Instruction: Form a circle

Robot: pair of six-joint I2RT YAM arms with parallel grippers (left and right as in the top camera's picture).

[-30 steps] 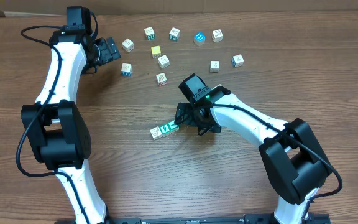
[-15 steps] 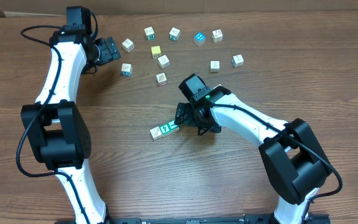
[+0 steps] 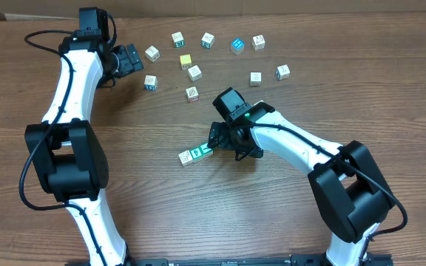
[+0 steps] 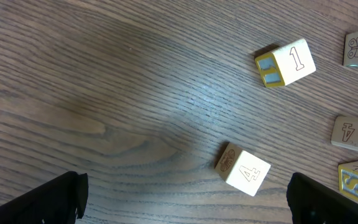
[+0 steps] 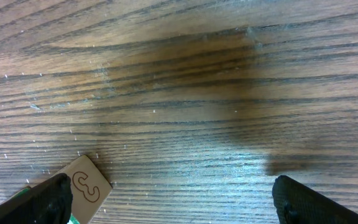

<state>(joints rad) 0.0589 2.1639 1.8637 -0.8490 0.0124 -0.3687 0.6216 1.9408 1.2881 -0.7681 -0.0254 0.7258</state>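
Currently: Block Row Lies Left of the Right Tool

Left zone. The left tool (image 3: 129, 59) stands at the far left of the bench (image 3: 146, 214). Its jaws are spread to the full and hold nothing. In the left wrist view, the block marked 1 (image 4: 288, 62) and the block marked 4 (image 4: 244, 171) lie ahead of it. They are apart from each other and clear of both fingers.

Centre zone. A loose scatter of blocks runs along the far side, from the yellow block (image 3: 186, 61) past the blue block (image 3: 237, 46) to the end block (image 3: 282, 72). No ring outline is apparent yet.

Near side. A short row of blocks (image 3: 196, 154), three as far as the overhead view shows, lies touching end to end. Its long axis runs left to right, tilted slightly toward the far side at the right end. The green block (image 3: 206, 150) forms that right end.

Right zone. The right tool (image 3: 222, 142) sits just beside the green end. Its jaws are fully apart and empty. In the right wrist view, the block marked 3 (image 5: 87, 185) lies close to one finger (image 5: 45, 202). The span between the fingers shows bare wood and part of that block.

Governing relation. The row lies to the left of the right tool, beside it and mostly not between its jaws. The right arm is the nearer one to the row. The left arm is nearer to the far-left blocks. A grasp would probably require a shift toward the row first.
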